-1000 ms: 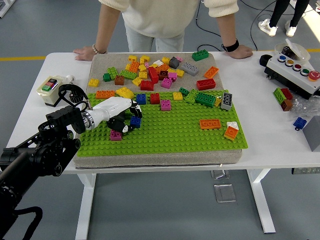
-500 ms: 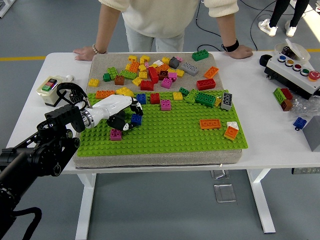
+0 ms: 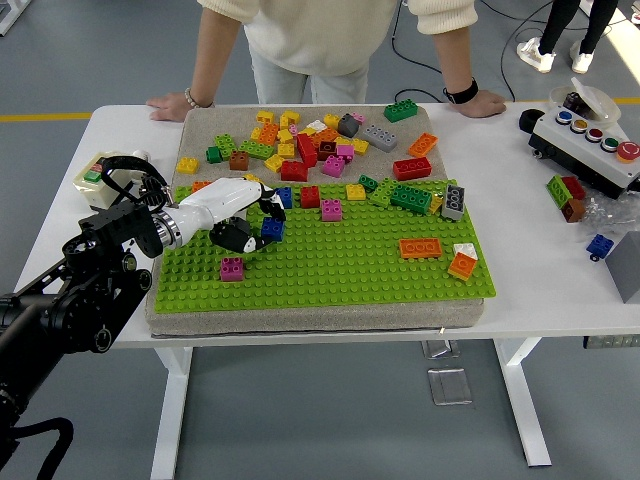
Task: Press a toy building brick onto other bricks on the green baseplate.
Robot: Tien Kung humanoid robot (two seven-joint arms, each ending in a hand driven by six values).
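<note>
My left hand [image 3: 258, 226], white with black fingers, hovers over the left part of the green baseplate [image 3: 350, 275], its fingers curled around a small blue brick [image 3: 272, 231]. A magenta brick [image 3: 232, 268] sits on the plate just in front of the hand. Behind the hand, along the plate's far edge, stand a blue brick [image 3: 283, 197], a red brick [image 3: 310, 196] and a magenta brick [image 3: 331, 210]. My right arm does not show.
Several loose bricks [image 3: 310, 140] lie on the grey mat behind the plate. An orange brick [image 3: 421, 247] and an orange-white pair [image 3: 463, 262] stand at the plate's right. A person's hands [image 3: 168, 103] rest on the far table edge. A button box [image 3: 102, 175] sits right.
My left hand has risen a little, carrying the blue brick away from the magenta brick in front.
</note>
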